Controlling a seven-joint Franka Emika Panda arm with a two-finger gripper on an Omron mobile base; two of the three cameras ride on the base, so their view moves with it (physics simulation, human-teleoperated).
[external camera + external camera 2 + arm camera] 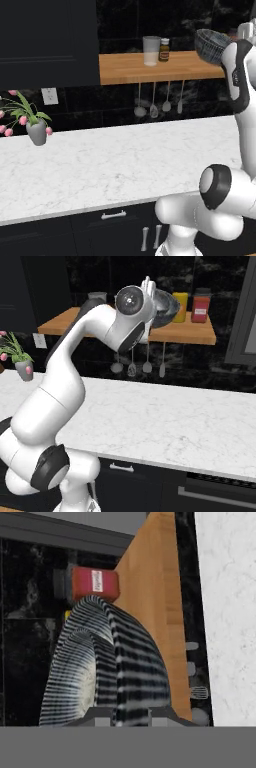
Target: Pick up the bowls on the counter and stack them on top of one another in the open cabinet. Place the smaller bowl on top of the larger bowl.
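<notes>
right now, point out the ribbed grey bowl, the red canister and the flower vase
dark grey ribbed bowl (125,662), hand view, on its striped outer wall
red cylindrical canister (200,309), right base view, on its front face
grey flower vase (37,133), left base view, on its body

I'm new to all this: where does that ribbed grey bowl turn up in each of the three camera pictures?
Left base view: the bowl is at the top right, tilted, above the wooden shelf's right end.
Right base view: the bowl is top centre, behind the arm's wrist, over the shelf.
Hand view: the bowl is lower centre, large, at the fingertips.
Shared landmark: the wooden shelf.
</notes>
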